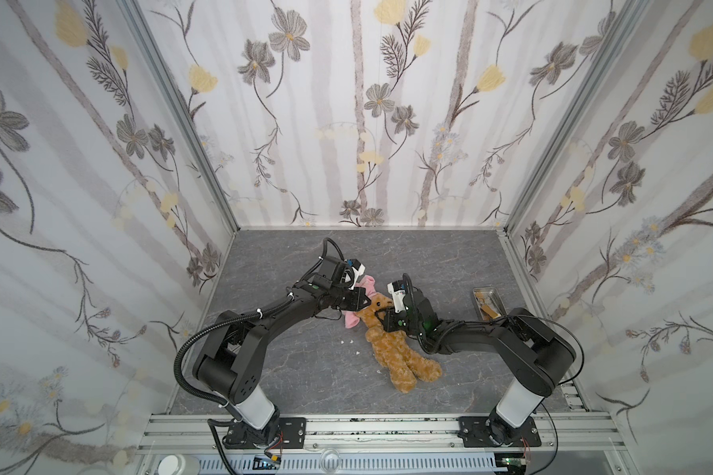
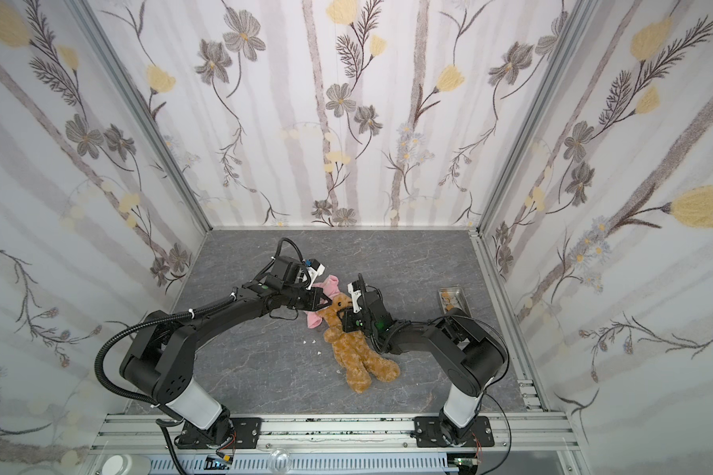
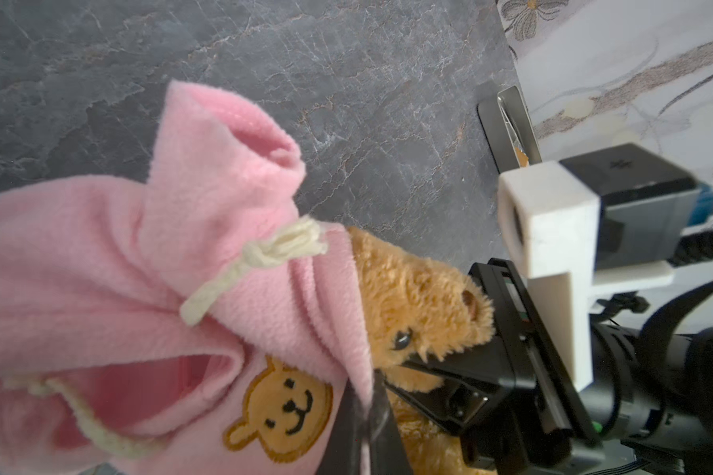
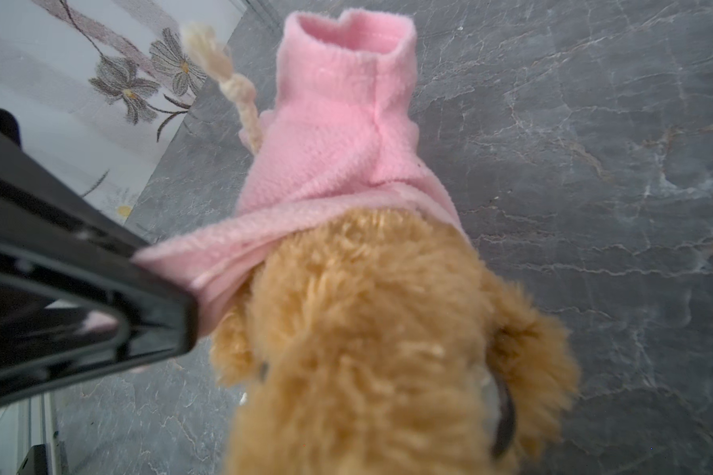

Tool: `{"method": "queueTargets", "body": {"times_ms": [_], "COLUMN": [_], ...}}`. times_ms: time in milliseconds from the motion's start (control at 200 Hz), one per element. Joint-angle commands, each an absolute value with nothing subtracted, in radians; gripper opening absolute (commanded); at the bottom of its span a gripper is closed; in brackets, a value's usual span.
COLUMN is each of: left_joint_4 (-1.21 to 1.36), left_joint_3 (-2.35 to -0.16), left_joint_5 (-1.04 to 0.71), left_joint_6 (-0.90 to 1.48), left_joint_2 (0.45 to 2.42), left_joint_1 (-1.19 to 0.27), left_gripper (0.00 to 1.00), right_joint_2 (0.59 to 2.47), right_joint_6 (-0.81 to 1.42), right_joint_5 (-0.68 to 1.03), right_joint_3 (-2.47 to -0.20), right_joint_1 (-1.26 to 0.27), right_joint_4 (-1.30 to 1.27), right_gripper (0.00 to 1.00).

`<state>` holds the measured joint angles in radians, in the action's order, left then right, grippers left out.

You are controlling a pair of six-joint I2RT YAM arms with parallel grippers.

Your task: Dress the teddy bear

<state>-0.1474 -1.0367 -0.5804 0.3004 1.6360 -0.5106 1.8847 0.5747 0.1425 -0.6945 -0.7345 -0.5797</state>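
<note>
Teddy bear (image 1: 394, 349) lies mid-worktop (image 1: 297, 370), with the pink hoodie's (image 3: 99, 255) hem over its crown. Left pincer (image 1: 363, 305) is clenched on that hem; right pincer (image 1: 381, 318) grasps the bear near the neck.

Risk, as we judge it: the fleece snags on the ears, or the hem slips free under pull.

Count: one bear, one hoodie, two pincers, one tray (image 1: 486, 289).

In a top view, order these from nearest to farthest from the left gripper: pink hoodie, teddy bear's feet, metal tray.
1. pink hoodie, clamped in the left gripper.
2. teddy bear's feet, toward the front.
3. metal tray, far right.
</note>
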Motion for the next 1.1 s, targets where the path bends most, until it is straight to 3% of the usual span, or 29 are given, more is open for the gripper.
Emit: {"method": "queueTargets", "body": {"times_ms": [0, 570, 1094], "left_joint_4": [-0.161, -0.170, -0.196], "left_joint_3": [-1.058, -1.148, -1.111], "left_joint_5": [-0.623, -0.621, -0.588], "left_joint_6": [0.325, 0.367, 0.304], "left_joint_2": [1.641, 1.726, 1.693], "left_joint_1": [-0.512, -0.531, -0.505], "left_gripper": [0.00, 0.03, 0.00], "right_joint_2": [1.890, 1.845, 1.761], "right_joint_6": [0.561, 0.230, 0.442], "right_joint_5": [0.086, 0.212, 0.035], "right_joint_3": [-0.710, -0.637, -0.564], "right_joint_1": [-0.749, -0.767, -0.746], "right_joint_4": [-0.576, -0.755, -0.719], "right_gripper": [0.10, 0.11, 0.09]}}
